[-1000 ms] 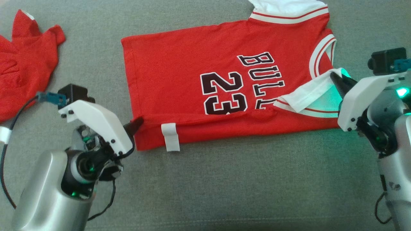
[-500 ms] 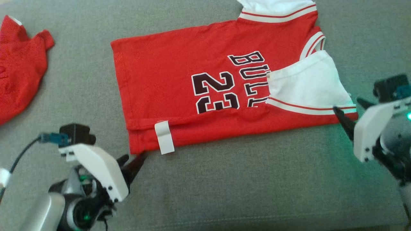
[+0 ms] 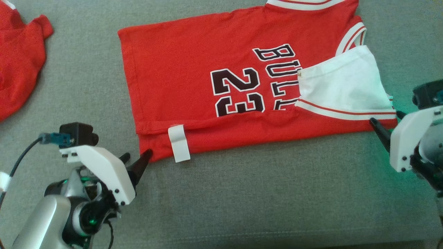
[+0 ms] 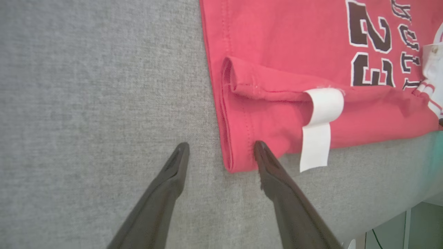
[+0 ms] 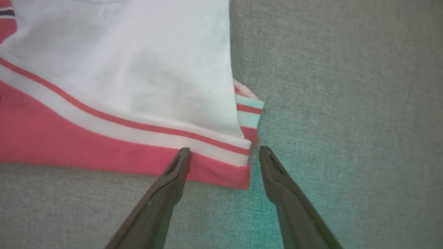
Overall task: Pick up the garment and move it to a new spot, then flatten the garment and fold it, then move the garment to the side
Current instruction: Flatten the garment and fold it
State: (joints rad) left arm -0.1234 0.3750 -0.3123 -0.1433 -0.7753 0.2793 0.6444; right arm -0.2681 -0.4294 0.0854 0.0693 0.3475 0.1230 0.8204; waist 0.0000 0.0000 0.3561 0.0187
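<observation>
While the red jersey [image 3: 207,86] is lying spread out on the grey fabric surface [image 3: 242,200], both claws are sitting at its near edge, one at each end. The jersey is showing its front, with the dark 23 and lettering facing up. Its near long edge is lying folded over onto the front, and a white label [image 3: 179,143] is sticking out over that fold. A white sleeve [image 3: 342,83] with red-striped trim is lying folded across the chest at the robot's right end.

The left gripper [image 3: 137,154] is sitting at the hem corner with its fingers spread apart and gripping nothing. In the left wrist view, one fingertip [image 4: 258,145] is overlapping the corner of the hem while the other is over bare grey fabric; whether it is touching the cloth is unclear.

The right gripper [image 3: 386,116] is also standing with its fingers apart and holding nothing. They are straddling the jersey's corner just below the sleeve trim.

A second red garment [image 3: 17,62] is lying at the upper left, well apart from the jersey.
</observation>
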